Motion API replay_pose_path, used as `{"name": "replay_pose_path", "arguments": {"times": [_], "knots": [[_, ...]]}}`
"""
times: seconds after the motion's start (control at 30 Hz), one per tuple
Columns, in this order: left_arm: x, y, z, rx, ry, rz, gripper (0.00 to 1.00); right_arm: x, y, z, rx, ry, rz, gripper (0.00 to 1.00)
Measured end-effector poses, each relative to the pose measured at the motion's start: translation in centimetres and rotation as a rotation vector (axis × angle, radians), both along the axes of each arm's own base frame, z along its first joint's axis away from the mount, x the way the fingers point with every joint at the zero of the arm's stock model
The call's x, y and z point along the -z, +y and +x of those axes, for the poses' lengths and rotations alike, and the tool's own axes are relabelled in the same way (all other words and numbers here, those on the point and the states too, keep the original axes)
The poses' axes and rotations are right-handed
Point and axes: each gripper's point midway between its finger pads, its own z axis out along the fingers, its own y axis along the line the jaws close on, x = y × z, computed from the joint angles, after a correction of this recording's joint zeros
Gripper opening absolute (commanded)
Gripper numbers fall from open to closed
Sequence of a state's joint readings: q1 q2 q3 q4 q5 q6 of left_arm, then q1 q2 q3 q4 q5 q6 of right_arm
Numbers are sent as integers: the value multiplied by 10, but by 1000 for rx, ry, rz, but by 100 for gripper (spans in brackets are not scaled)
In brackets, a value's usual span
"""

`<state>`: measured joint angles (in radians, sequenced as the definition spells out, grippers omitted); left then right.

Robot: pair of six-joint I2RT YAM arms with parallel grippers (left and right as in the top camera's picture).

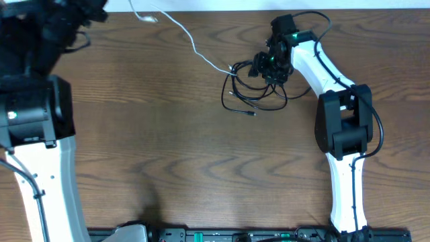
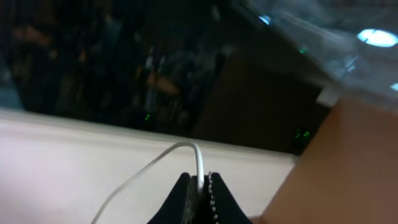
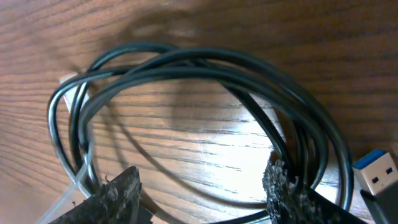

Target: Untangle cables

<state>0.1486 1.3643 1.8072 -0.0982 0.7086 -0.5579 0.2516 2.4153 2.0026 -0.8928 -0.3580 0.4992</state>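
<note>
The black cable (image 1: pixel 255 96) lies in a loose coil on the table at the back right. The white cable (image 1: pixel 191 44) runs from that coil's left edge up to the table's far edge. My left gripper (image 2: pixel 200 188) is shut on the white cable (image 2: pixel 198 163), held out past the table edge. My right gripper (image 1: pixel 271 65) hovers low over the coil's top. In the right wrist view it (image 3: pixel 202 186) stands open. Black cable loops (image 3: pixel 205 62) lie ahead of its fingertips (image 3: pixel 118 190), with one strand crossing the wood between them. A white strand (image 3: pixel 73 180) runs beside the left finger.
A blue USB plug (image 3: pixel 376 174) of the black cable lies just right of my right fingers. The right arm's base (image 1: pixel 304 234) stands at the table's near edge. The left arm's body (image 1: pixel 33 107) fills the table's left side.
</note>
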Motion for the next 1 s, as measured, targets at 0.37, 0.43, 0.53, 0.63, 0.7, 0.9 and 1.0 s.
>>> {"name": "replay_pose_path", "arguments": {"times": [0.37, 0.43, 0.53, 0.63, 0.7, 0.9, 1.0], "knots": [[89, 3, 15, 50, 430, -94, 7, -10, 19, -1, -143, -56, 102, 58], [125, -3, 30, 73, 548, -85, 7, -11, 23, -4, -172, -57, 121, 59], [179, -13, 50, 107, 700, -53, 8, -13, 26, -7, -210, -64, 139, 60], [221, -21, 64, 143, 800, -12, 7, -19, 33, -9, -256, -86, 155, 61], [243, -27, 70, 166, 846, 17, 7, -26, 39, -12, -276, -97, 163, 57], [278, -26, 74, 174, 925, 69, 7, -38, 66, -27, -299, -84, 178, 53], [299, -20, 75, 136, 990, 93, 8, -35, 76, -33, -312, -77, 152, 47]]}}
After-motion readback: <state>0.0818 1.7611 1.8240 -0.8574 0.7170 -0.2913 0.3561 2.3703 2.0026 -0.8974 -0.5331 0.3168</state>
